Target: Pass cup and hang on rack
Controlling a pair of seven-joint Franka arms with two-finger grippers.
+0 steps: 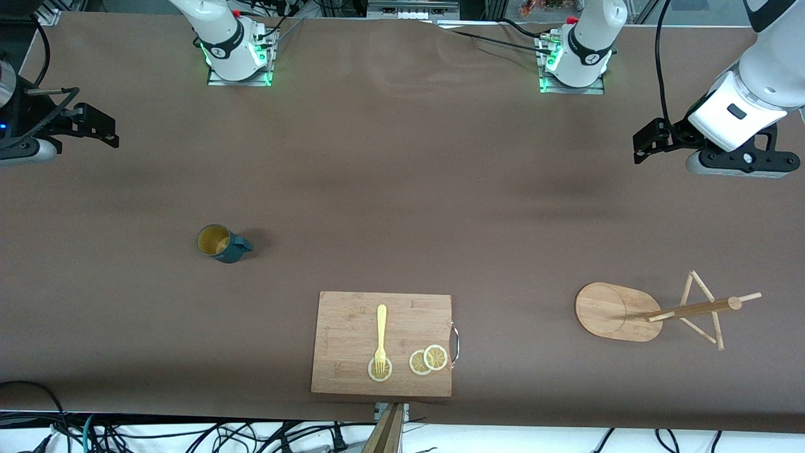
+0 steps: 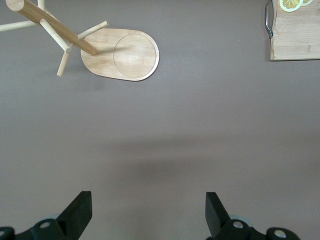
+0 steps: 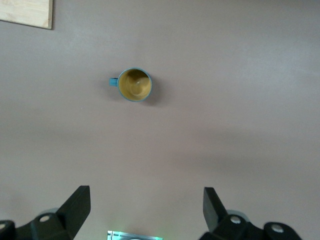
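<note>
The left gripper hangs with its jaws spread wide and nothing between them, over bare table at the left arm's end. The right gripper is likewise wide open and empty, over the table at the right arm's end; the left arm waits and the right one moves, both touching nothing.

The cup stands upright on the table toward the right arm's end, well apart from both grippers. Its yellowish inside holds nothing, and its handle points toward the middle of the table. The rack stands toward the left arm's end, its oval base flat on the table and its pegs bare.

The cutting board lies between cup and rack, near the table edge closest to the front camera. On it lie a yellow fork and three lemon slices, the fork's tines resting on one slice. Wide bare table surrounds the cup and the rack on all sides.
</note>
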